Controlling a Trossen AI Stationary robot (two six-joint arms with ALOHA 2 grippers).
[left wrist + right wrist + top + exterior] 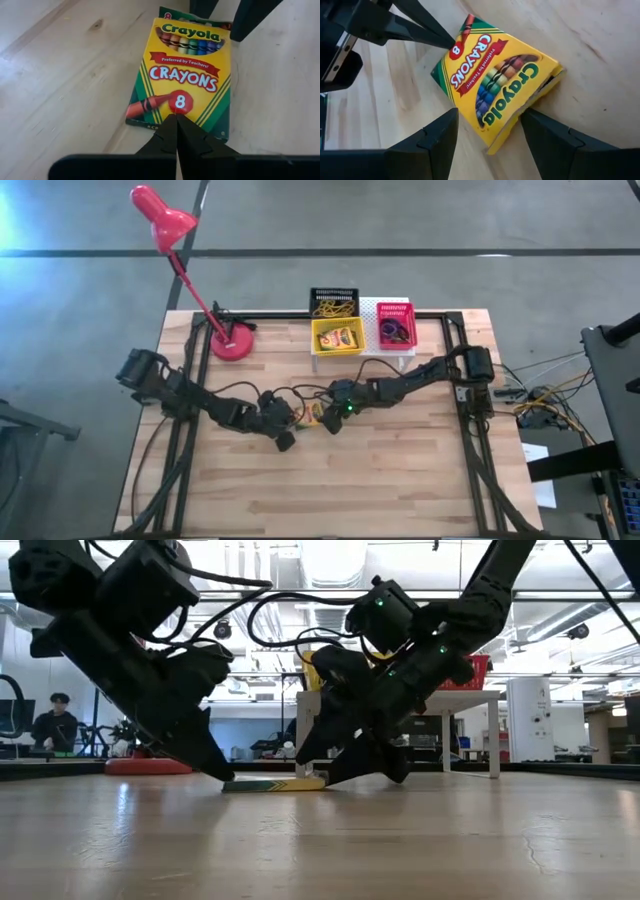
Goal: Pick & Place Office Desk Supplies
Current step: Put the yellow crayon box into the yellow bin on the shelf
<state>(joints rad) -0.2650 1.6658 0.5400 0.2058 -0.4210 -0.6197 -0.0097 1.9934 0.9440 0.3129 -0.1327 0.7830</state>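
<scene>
A yellow-green crayon box (313,416) lies flat on the wooden table near its middle; it also shows in the low view (275,783). My left gripper (176,119) is shut, with its tips on the box's bottom end. My right gripper (489,114) is open, its fingers standing on either side of the box's "Crayola" end (512,100). The two grippers face each other across the box, the left (287,438) and the right (324,418). A second crayon box lies in the yellow basket (337,337). My left gripper presses its shut fingertips down on the box's printed face at its bottom end, just below the "8" (179,106). The fingers slant down from the table's left. The box lies flat under them. My right gripper straddles the box's flap end (540,75); I cannot tell whether either finger touches it.
A black basket (333,302), the yellow basket and a pink-red basket (396,327) stand at the far edge, the last on a white riser (372,308). A red desk lamp (163,220) has its base (232,342) at the far left. A person sits beyond the table (55,720).
</scene>
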